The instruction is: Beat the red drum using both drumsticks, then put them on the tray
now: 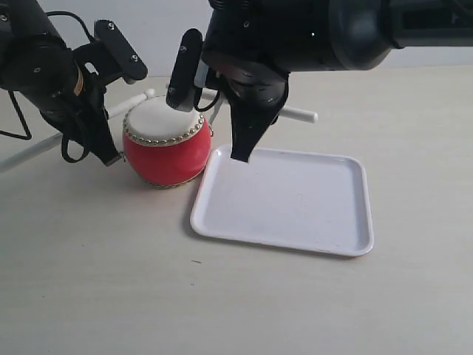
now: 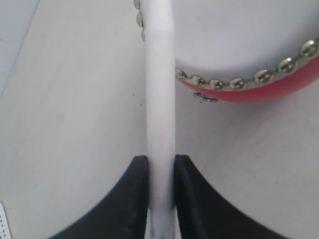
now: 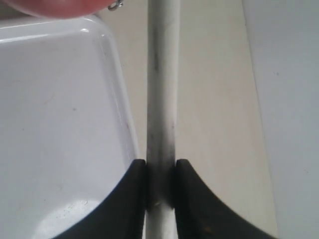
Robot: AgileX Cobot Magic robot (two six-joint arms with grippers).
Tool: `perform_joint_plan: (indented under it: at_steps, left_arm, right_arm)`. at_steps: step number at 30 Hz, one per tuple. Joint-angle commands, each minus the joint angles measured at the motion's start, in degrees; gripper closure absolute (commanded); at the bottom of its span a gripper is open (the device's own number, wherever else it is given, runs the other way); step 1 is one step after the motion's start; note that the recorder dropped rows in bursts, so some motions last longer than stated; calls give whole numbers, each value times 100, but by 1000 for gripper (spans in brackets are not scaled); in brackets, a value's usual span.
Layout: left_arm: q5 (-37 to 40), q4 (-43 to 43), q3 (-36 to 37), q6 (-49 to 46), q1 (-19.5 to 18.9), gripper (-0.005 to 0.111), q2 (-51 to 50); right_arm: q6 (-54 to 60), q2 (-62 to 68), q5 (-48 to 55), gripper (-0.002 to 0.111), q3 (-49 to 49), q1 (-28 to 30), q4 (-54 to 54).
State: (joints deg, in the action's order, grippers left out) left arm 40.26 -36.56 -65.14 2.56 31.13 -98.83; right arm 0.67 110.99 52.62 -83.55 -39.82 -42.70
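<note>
The red drum (image 1: 164,144) stands left of the white tray (image 1: 288,200), nearly touching its corner. My left gripper (image 1: 120,111) is shut on a pale drumstick (image 1: 29,154) whose rounded end (image 1: 150,94) lies at the drum's far rim. In the left wrist view that drumstick (image 2: 159,99) runs from my gripper (image 2: 160,164) past the studded edge of the drum (image 2: 259,92). My right gripper (image 1: 211,129) hangs over the drum and tray corner, shut on the second drumstick (image 1: 299,114). The right wrist view shows this drumstick (image 3: 162,74) in my gripper (image 3: 160,167), beside the tray (image 3: 60,124) rim.
The pale wooden table (image 1: 222,296) spreads in front of the drum and tray. A white wall (image 1: 162,22) rises behind. A black cable (image 1: 18,122) hangs from the left arm near the table's left edge.
</note>
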Motion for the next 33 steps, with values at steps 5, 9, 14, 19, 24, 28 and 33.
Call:
perform_joint_plan:
  at_steps: [5,9,14,19,24,28,33]
  left_arm:
    - [126,-65,-164,65,26,107,24]
    - [481,-65,-164,27,26,107,-82]
    - [890,72,-164,-91,26,107,-526]
    - [749,-56,-164,41,26,107,-669]
    - [165,-207,-164,410,26,107,-318]
    - [-180,-78,-164,410,26,107,56]
    - [25,-78,-164,384,26,107,187]
  right_arm:
    - [742,514,662,108,-38,17,-101]
    - [408,357,591,108,-38,17,-269]
    - [122,-47,375,108,-38,17,-230]
    - [-228,-239,75,108,-38,17,-221]
    - [-217,13,76,108,-38,17,-232]
    - [-67,356,164,108,-38,17,-327]
    - [-34,649,331,108,-38,17,-462]
